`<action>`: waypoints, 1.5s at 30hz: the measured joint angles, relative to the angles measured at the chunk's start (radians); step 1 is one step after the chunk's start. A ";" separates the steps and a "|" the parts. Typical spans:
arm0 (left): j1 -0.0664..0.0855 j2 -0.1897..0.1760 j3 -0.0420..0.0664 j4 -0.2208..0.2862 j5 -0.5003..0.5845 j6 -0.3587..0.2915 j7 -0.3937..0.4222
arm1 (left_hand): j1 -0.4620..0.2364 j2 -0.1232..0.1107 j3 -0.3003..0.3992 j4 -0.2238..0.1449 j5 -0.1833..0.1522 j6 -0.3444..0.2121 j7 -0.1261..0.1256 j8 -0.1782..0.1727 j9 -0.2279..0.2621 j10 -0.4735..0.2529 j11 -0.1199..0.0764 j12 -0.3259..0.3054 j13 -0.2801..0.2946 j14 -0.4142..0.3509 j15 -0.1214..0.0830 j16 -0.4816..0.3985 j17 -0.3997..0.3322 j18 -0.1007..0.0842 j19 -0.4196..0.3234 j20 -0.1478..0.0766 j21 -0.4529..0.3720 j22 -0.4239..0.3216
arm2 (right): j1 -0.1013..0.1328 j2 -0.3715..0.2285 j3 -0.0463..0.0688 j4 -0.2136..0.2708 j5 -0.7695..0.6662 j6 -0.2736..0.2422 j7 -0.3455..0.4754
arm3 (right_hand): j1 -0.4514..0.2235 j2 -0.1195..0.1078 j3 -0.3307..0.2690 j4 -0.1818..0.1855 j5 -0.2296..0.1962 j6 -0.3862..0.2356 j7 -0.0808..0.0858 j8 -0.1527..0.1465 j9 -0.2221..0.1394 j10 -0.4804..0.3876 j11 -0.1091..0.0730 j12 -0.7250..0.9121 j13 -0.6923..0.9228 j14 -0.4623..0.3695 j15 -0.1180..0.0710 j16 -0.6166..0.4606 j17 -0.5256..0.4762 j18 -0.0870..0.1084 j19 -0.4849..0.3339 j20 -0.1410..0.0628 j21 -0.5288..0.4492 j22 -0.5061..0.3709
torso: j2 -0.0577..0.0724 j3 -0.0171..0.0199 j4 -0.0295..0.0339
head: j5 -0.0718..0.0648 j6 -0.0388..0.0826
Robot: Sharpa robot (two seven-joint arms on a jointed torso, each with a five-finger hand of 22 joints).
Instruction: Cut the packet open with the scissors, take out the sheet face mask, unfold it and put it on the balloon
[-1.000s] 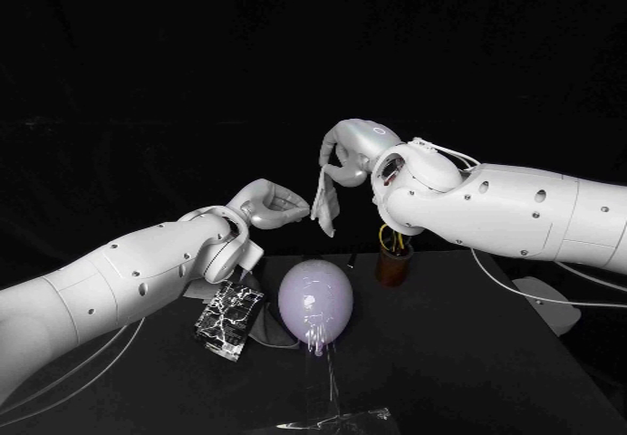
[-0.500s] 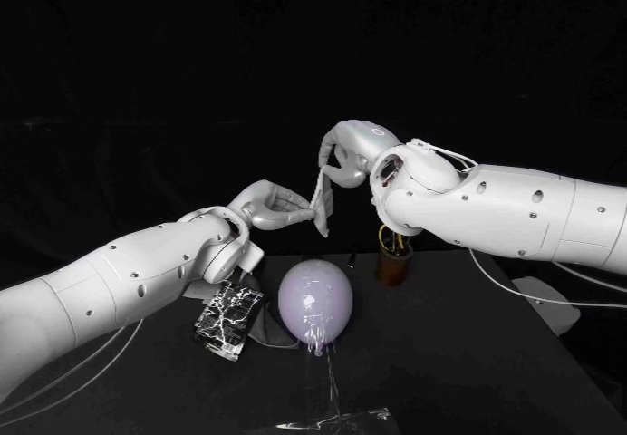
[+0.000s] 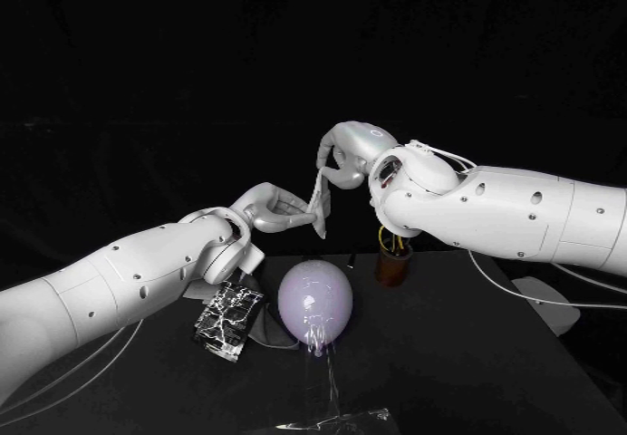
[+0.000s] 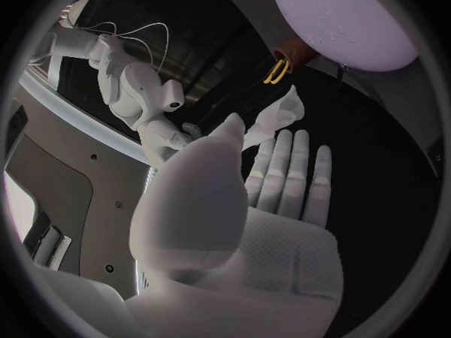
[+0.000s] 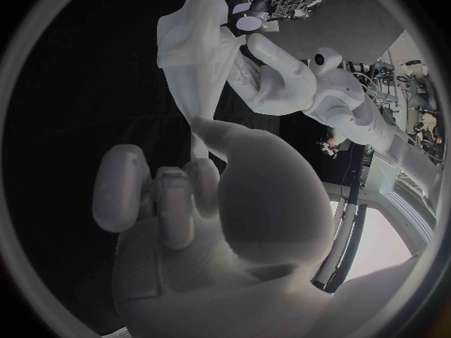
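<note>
- Left hand [image 3: 274,208] has moved across from its hover beside the sheet face mask [image 3: 322,201]. Its fingers are still uncurled and now reach the mask's lower half.
- Left wrist view: left hand [image 4: 254,225] is flat-palmed, fingers straight, thumb standing off. The mask's free end [image 4: 277,116] sits just past the fingertips. No pinch has closed, so the hand is open and at most brushing the sheet.
- Right hand [image 3: 348,156] is unmoved and raised, pinching the mask by its top edge. The sheet hangs folded and narrow. The right wrist view confirms it: mask [image 5: 198,60] dangles from the right hand [image 5: 188,203].
- The mask hangs in the air above and behind the balloon [image 3: 315,304], not touching it.
- Packet [image 3: 229,319] lies on the table just beside the balloon, under the left arm. Scissors [image 3: 387,241] stand in the brown cup [image 3: 393,268].
- Reading: cutting and extraction look done and unfolding is starting. The left hand needs a grip on a free edge to pull the sheet wide.
- Risk: the wet sheet may cling to itself, or slip from a light pinch.
</note>
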 measured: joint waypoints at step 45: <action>0.006 -0.027 0.004 -0.002 0.073 -0.025 0.042 | 0.059 0.077 0.468 -0.065 -0.004 0.093 -0.044 0.105 0.022 0.140 -0.053 0.003 -0.001 0.063 -0.034 -0.013 0.012 -0.001 0.089 -0.005 0.008 0.008 | -0.054 -0.034 -0.001 -0.002 0.016 0.001 0.006 | -0.007 -0.007 0.003 -0.003 0.002 0.001 0.000 0.000 0.000 0.002 0.002 -0.002 0.000 0.000 0.000 0.000 0.000 0.000 -0.002 0.002 -0.001 -0.001 | 0.000 0.0013 -0.0009 | 0.002 -0.005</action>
